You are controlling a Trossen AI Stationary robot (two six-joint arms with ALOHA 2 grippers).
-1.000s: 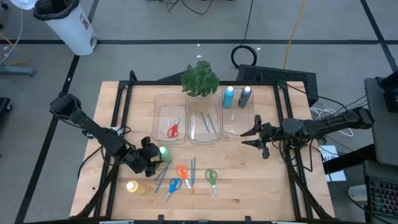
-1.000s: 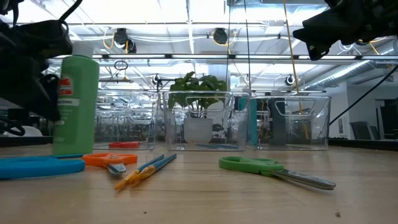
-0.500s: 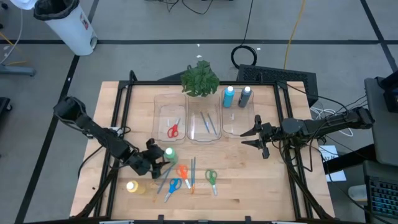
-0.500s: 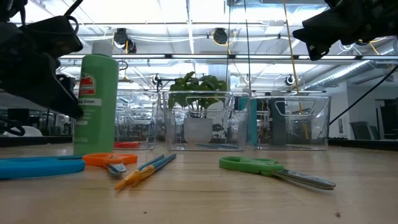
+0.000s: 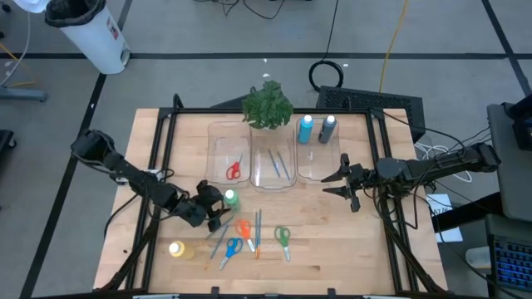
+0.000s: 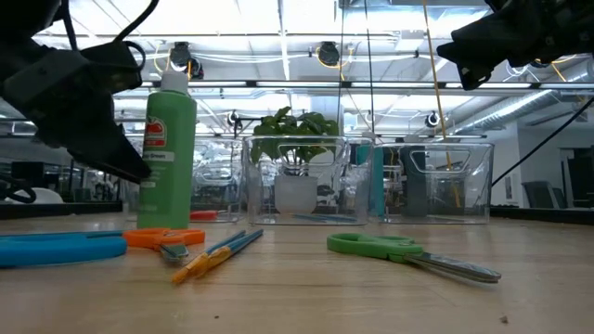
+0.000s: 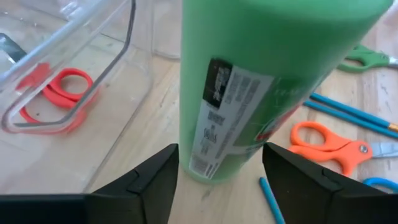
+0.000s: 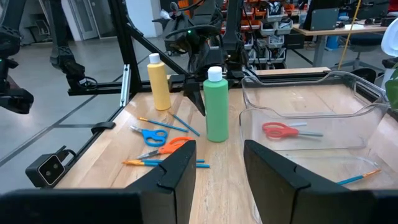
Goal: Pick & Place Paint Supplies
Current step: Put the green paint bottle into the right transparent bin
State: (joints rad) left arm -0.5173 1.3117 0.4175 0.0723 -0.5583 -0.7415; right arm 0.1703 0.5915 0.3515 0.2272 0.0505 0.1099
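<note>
Green bottle (image 5: 229, 198) stands on wooden table (image 5: 332, 249) amid workshop benches.

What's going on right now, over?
Left gripper partly open around green bottle, upright beside left bin. Right gripper open, waiting beside right bin. Orange scissors lie close by.

Three clear plastic bins (image 5: 230, 163) sit mid-frame on a wooden table (image 5: 349, 249); a leafy green plant (image 5: 267, 105) above; upper left, possibly a white bin (image 5: 87, 31).
</note>
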